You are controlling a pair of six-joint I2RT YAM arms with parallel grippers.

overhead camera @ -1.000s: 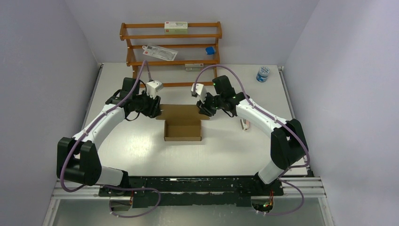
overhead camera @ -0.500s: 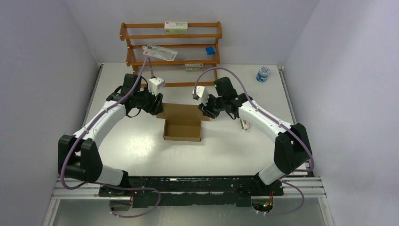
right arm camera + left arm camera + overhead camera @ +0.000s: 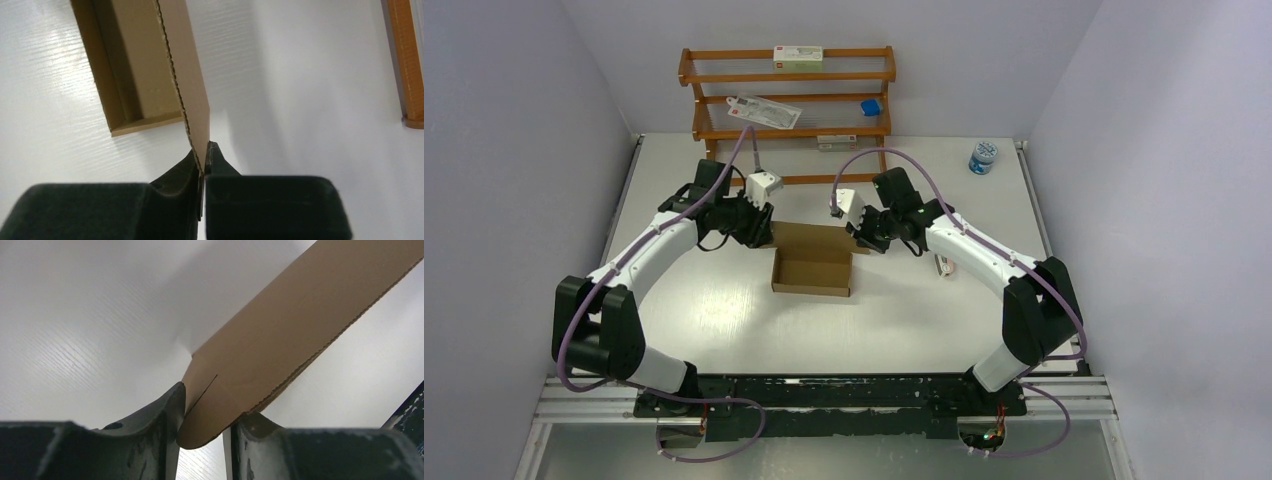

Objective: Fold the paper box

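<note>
The brown paper box [image 3: 812, 270] sits mid-table as an open shallow tray, its wide back flap [image 3: 809, 237] stretching away from the arms. At the flap's left corner is my left gripper [image 3: 762, 230]. In the left wrist view the rounded flap corner [image 3: 280, 335] lies slanted between the fingers, but the left gripper [image 3: 212, 405] is not yet shut on it. My right gripper [image 3: 862, 237] is at the flap's right end. The right wrist view shows the right gripper [image 3: 204, 152] pinched shut on the flap's thin edge [image 3: 190, 80], with the tray [image 3: 125, 65] beyond.
A wooden rack [image 3: 789, 100] holding printed cartons stands at the back; its foot [image 3: 407, 60] shows in the right wrist view. A blue-lidded jar [image 3: 983, 157] sits back right. A small pink-and-white item [image 3: 944, 264] lies beside the right forearm.
The right jaws have closed onto the flap's right edge. The left gripper has narrowed at the flap's left corner. The box has barely shifted.
</note>
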